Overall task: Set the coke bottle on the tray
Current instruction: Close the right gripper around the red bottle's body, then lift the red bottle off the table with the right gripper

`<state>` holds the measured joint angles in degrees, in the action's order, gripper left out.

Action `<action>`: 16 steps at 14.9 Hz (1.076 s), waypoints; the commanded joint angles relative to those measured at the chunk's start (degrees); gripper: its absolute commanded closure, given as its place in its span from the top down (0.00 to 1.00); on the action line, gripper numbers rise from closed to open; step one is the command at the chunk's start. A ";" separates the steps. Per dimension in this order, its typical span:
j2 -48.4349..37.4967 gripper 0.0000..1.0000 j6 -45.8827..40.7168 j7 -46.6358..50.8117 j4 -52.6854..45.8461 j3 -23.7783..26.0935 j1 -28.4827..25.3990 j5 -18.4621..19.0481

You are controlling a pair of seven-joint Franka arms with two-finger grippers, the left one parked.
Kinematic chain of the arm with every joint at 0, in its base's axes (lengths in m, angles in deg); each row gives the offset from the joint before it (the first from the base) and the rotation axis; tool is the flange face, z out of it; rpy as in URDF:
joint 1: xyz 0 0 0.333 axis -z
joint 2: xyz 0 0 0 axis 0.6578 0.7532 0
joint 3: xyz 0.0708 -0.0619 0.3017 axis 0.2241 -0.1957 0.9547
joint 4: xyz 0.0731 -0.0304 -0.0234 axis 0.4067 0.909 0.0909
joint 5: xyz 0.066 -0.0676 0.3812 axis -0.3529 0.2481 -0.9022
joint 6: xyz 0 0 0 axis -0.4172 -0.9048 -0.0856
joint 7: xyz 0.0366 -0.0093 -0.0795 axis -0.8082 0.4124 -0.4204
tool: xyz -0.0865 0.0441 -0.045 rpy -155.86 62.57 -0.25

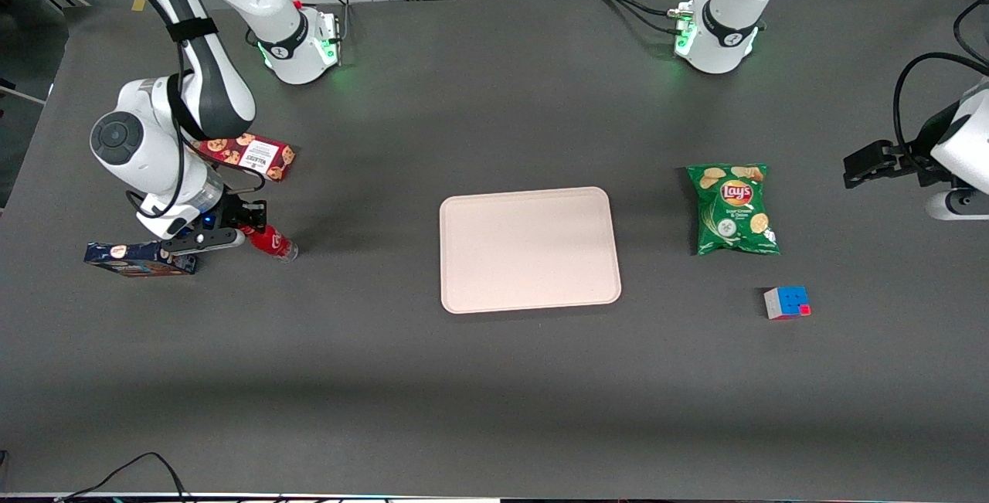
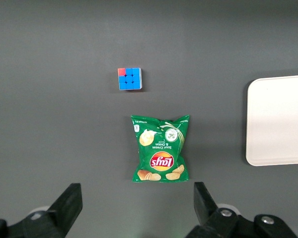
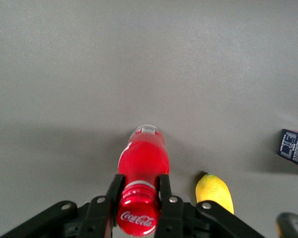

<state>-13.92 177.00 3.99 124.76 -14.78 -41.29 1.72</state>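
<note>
The coke bottle (image 3: 143,176) has its red cap up between the fingers (image 3: 114,194) and its clear base pointing away from the wrist camera toward the surface (image 1: 494,379). In the front view the bottle (image 1: 270,241) looks tilted, its long axis slanting from the cap at the gripper (image 1: 246,226) down toward the base, which points toward the tray (image 1: 529,249) and slightly nearer the front camera. I cannot tell whether the base touches the surface or hangs just above it.

The gripper (image 3: 139,198) sits at the working arm's end of the surface, well apart from the tray. Its two fingers are closed narrowly on the bottle's neck just below the cap, one on each side and both touching it.

There is one bottle and one tray. One yellow lemon (image 3: 214,192) lies just beside the bottle. Two boxes are near the gripper: a red cookie box (image 1: 252,154) farther from the front camera, and a dark blue box (image 1: 139,259) beside the gripper. Toward the parked arm's end lie one green chip bag (image 1: 732,209) and one puzzle cube (image 1: 786,302), the cube nearer the front camera than the bag.
</note>
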 commanded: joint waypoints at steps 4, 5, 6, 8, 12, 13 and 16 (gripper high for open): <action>-6.11 0.00 -17.50 -0.84 -8.36 0.34 -0.10 -0.06; -6.73 0.00 -21.28 -0.93 -11.08 0.42 -0.19 -0.06; -7.43 0.00 -24.88 -1.11 -13.55 0.42 -0.19 -0.06; -8.49 0.00 -32.09 -1.11 -18.90 0.51 -0.45 -0.23; -7.79 0.00 -41.43 -0.06 -30.16 3.57 -0.54 -3.39; -7.35 0.00 -41.53 1.42 -31.84 5.24 -0.54 -3.40; -3.33 0.00 -42.84 14.57 -39.55 13.49 -0.63 -3.40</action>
<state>-22.47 137.40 7.98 94.32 -7.95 -41.75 -0.68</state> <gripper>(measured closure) 0.670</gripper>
